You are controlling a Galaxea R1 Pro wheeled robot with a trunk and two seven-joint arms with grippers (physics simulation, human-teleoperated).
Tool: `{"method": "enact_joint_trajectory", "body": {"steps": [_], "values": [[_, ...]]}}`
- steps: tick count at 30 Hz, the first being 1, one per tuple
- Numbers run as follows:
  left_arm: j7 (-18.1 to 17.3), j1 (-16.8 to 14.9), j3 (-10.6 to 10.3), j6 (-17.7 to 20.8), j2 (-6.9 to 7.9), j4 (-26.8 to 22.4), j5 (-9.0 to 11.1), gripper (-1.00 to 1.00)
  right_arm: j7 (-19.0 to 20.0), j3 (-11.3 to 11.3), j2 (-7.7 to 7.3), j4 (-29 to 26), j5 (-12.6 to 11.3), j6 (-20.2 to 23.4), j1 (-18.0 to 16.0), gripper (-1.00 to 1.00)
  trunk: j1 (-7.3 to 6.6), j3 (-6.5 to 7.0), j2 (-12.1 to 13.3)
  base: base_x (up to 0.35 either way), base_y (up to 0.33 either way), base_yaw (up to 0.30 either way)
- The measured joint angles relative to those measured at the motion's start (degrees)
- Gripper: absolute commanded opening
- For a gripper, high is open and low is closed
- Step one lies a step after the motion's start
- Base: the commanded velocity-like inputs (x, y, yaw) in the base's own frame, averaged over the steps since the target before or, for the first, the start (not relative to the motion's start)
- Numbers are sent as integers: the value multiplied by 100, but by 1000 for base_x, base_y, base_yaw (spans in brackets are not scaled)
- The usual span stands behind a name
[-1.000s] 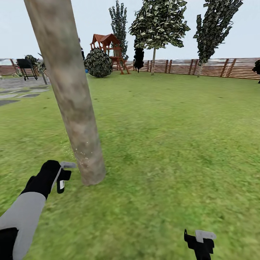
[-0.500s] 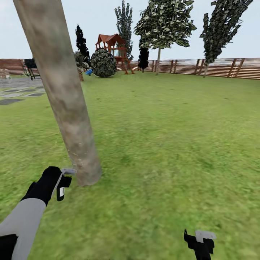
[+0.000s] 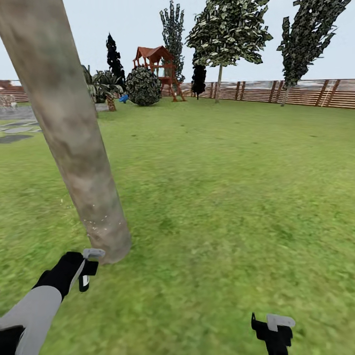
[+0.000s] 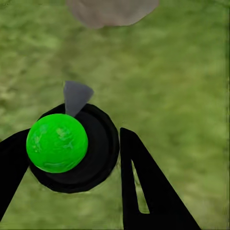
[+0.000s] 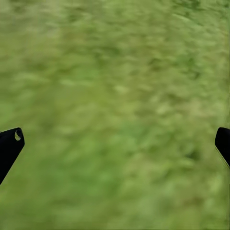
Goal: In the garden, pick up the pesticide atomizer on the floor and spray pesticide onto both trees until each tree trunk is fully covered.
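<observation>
Pesticide atomizer (image 4: 72, 148): black round body with bright green ball top and grey nozzle cone, gripped between the black fingers of the left gripper (image 4: 72, 158); jaws closed against its sides. In the head view, seen as a small grey-and-black piece at the end of the left arm (image 3: 88, 268).

Tree trunk (image 3: 69, 133): thick, mottled grey-tan, long axis running tall and leaning across the head view, base planted in the floor (image 3: 222, 197) just ahead of the left gripper. In the left wrist view, trunk base (image 4: 112, 9) lies straight out beyond the grey nozzle, near but apart, grass between. Pale flecks low on the bark; coverage higher up not judged.

Right gripper (image 3: 273, 331): low, well apart from the trunk, jaws spread wide over bare grass, grasping nothing (image 5: 115, 143).

Likely next need: nozzle kept bearing on the trunk, swept along its length. Left arm clearly the nearer.

Backdrop: fence (image 3: 296, 91), play tower (image 3: 157, 69), further trees (image 3: 227, 34).
</observation>
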Motion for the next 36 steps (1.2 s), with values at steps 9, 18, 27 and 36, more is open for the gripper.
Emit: {"method": "enact_joint_trajectory", "body": {"steps": [9,18,27,36], "values": [[393,133,441,-351,-20,144,182,-100,1,8,1,2,-1,-2,-2,100,3,0,0,14,-266,130],[418,132,519,-389,-2,135,164,-100,0,1,0,1,-1,0,-1,100,0,0,0,155,-244,215],[435,132,582,-401,-14,137,172,-100,-1,0,0,1,0,-1,-1,100,2,0,0,108,-238,36],[436,134,591,-399,-30,135,185,-100,0,0,1,2,0,-2,-2,100,2,0,0,14,-276,262]]}}
